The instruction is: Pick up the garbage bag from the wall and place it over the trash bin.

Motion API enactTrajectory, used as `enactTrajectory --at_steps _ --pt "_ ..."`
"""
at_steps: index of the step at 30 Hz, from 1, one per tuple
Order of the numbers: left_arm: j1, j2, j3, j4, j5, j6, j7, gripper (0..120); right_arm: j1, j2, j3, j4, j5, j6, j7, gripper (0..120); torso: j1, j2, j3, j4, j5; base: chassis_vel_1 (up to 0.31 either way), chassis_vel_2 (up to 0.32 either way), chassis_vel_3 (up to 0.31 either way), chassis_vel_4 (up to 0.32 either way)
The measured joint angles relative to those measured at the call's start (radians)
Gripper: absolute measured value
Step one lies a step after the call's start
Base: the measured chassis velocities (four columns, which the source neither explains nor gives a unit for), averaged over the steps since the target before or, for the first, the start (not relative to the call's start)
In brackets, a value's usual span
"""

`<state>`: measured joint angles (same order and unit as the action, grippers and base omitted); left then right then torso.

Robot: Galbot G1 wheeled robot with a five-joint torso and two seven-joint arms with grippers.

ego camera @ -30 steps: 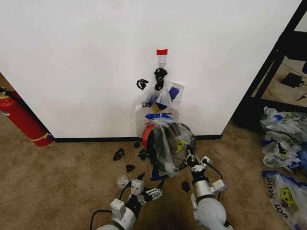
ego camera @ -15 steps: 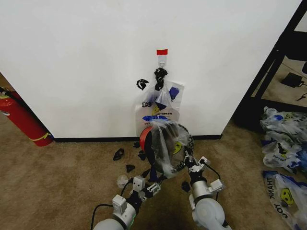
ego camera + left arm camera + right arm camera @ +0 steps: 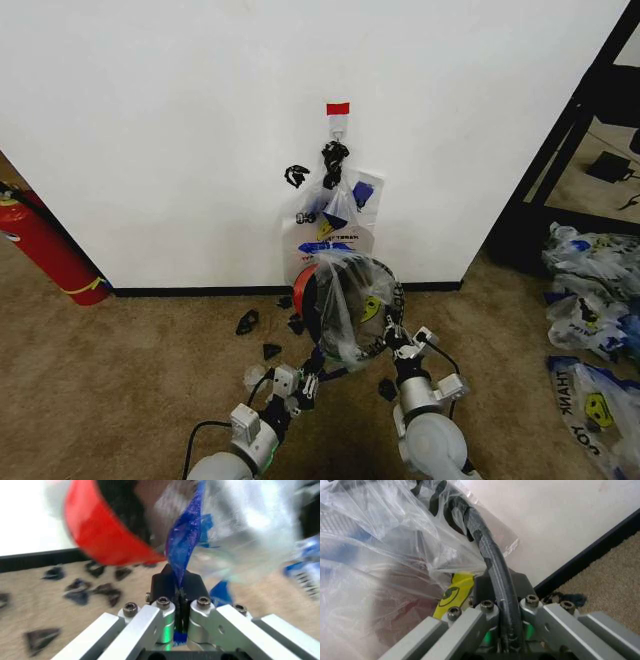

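The trash bin (image 3: 312, 292), black with a red bottom, lies tipped on its side on the carpet below the wall (image 3: 160, 130). The garbage bag (image 3: 350, 300), clear and crinkly with a yellow smiley, is draped loosely over the bin's mouth. My left gripper (image 3: 309, 377) sits just in front of the bin, shut on the bag's blue handle (image 3: 185, 536). My right gripper (image 3: 396, 337) is shut on the bin's black rim (image 3: 485, 543), with bag plastic (image 3: 380, 536) bunched beside it.
A bunch of like bags (image 3: 335, 200) hangs from the hook under the red tape (image 3: 338, 108). Black plastic scraps litter the carpet. A red fire extinguisher (image 3: 45, 250) stands at the left. Stuffed bags (image 3: 590, 290) and a black frame (image 3: 565, 150) are on the right.
My left gripper has moved a little left and closed on the blue handle. The right gripper has shifted slightly, still on the rim.
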<state>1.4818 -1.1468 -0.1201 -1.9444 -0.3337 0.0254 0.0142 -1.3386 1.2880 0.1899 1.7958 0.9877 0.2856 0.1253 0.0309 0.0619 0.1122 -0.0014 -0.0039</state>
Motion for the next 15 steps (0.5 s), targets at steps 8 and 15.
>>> enactTrajectory --at_steps 8,15 --pt "-0.004 -0.003 -0.026 0.064 0.119 0.079 -0.179 0 -0.010 0.001 0.000 0.024 0.006 -0.018 0.031 0 0.000 0.000 0.000 0.0001 0.0000 0.000 0.000 0.000 0.000" --pt "-0.035 -0.017 -0.030 0.131 0.120 0.102 -0.240 0 -0.023 -0.001 -0.003 0.046 0.014 -0.049 0.043 0 0.000 0.000 0.000 0.0000 -0.0001 0.000 0.000 0.000 0.000"
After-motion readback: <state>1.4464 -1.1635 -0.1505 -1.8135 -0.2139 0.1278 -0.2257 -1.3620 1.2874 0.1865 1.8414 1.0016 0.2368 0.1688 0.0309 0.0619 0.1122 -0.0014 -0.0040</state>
